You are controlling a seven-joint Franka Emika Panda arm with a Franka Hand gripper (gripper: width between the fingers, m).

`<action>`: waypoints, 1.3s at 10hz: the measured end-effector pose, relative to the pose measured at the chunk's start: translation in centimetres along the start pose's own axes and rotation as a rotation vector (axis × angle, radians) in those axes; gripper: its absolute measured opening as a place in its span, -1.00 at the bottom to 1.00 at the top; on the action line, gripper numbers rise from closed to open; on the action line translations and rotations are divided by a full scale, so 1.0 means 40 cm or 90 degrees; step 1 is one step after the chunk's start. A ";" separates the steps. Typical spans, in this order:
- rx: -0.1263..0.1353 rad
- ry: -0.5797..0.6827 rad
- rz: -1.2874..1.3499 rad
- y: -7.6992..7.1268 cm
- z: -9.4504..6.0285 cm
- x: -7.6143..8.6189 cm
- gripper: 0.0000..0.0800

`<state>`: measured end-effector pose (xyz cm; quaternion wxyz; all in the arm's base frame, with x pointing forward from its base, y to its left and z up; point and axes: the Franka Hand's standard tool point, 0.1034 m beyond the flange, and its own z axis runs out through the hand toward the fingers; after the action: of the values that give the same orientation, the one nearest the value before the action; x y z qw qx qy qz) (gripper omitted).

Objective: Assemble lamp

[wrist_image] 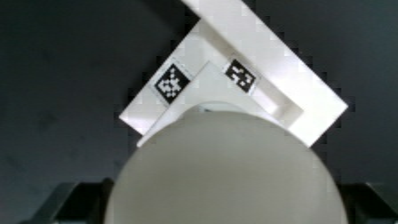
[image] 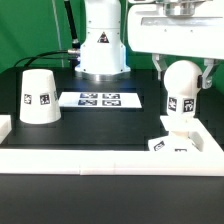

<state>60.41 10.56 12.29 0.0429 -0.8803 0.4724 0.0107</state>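
My gripper is shut on the white ball bulb, which carries a square tag and stands upright with its neck on the small blocky base at the exterior view's right. In the wrist view the bulb fills the lower middle between my dark fingers, and the tagged base lies beyond it against the white rail. The tapered shade stands mouth down, apart, at the exterior view's left.
The marker board lies flat in the middle of the black table. A white rail runs along the front and right edges. The arm's white pedestal stands at the back.
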 end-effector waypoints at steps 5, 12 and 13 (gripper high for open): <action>0.003 -0.008 0.064 -0.001 0.001 -0.001 0.60; 0.002 -0.006 -0.289 -0.005 0.006 -0.012 0.75; 0.002 -0.006 -0.329 -0.005 0.006 -0.012 0.75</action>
<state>60.31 11.07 12.09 0.0477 -0.9716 0.2317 0.0025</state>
